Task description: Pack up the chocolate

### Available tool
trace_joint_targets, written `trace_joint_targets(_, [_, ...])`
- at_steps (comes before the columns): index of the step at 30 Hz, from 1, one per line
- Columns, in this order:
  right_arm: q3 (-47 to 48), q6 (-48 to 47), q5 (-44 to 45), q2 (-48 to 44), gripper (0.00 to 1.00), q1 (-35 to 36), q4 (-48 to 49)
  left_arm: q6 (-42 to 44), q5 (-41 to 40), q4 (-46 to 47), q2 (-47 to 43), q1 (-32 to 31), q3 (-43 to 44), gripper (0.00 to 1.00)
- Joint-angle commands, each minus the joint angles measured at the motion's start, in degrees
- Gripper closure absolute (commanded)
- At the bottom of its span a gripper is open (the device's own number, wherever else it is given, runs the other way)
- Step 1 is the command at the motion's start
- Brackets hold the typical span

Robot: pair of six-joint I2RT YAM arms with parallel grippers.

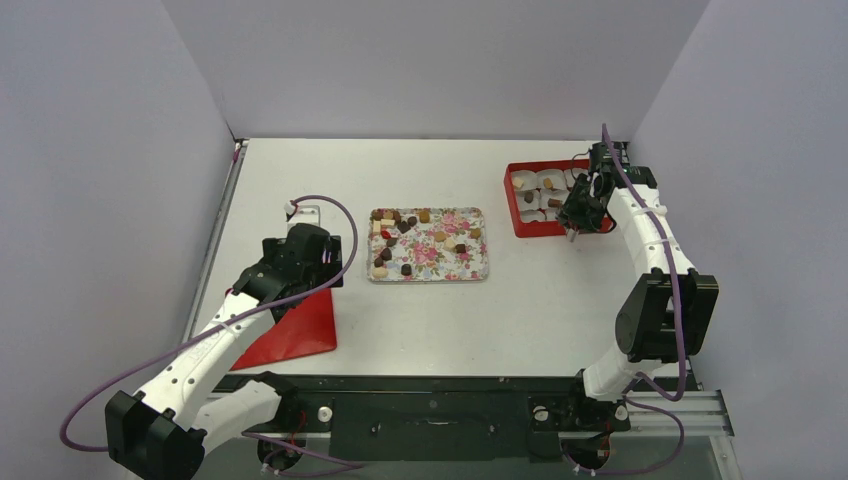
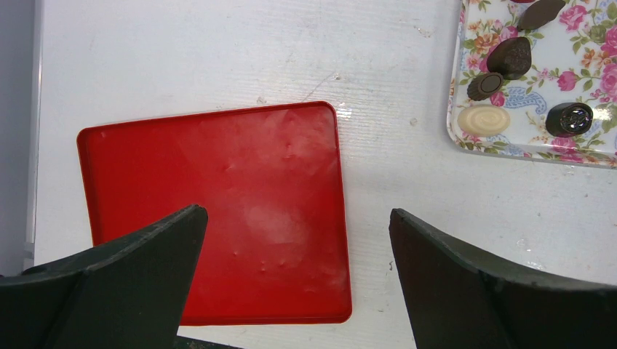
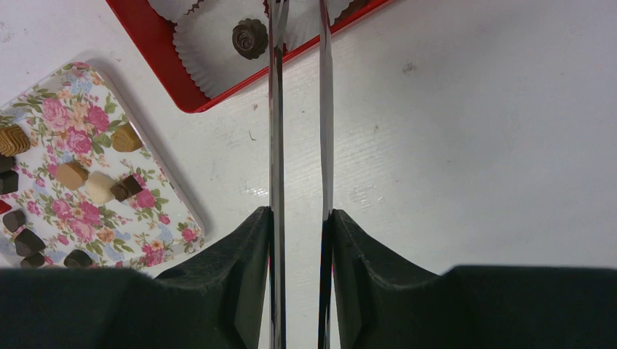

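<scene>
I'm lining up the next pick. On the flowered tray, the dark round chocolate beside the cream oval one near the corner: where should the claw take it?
Probably from straight above, pinching its two open sides. The dark round chocolate sits low and flat, with a gap toward the cream oval one and bare flowered tray opposite. The rim runs close along a third side.

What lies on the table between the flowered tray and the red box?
Nothing: the stretch of table between tray and box is bare. The top view and the right wrist view both show it.
</scene>
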Motion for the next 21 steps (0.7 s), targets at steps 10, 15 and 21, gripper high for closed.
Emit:
trace_joint_targets(10, [0.21,-0.4,0.07,-3.7,0.7,-0.31,0.74,0.43,0.02,1.64,-0.92,0.37,0.71,0.03])
trace_joint_targets(15, [0.53,-0.5,0.11,-3.82,0.68,-0.29,0.43,0.46,0.08,1.6,-0.85,0.37,0.69,0.04])
trace_joint_targets(21, [0.93,-0.59,0.1,-3.87,0.66,-0.36,0.18,0.44,0.04,1.62,-1.02,0.37,0.76,0.04])
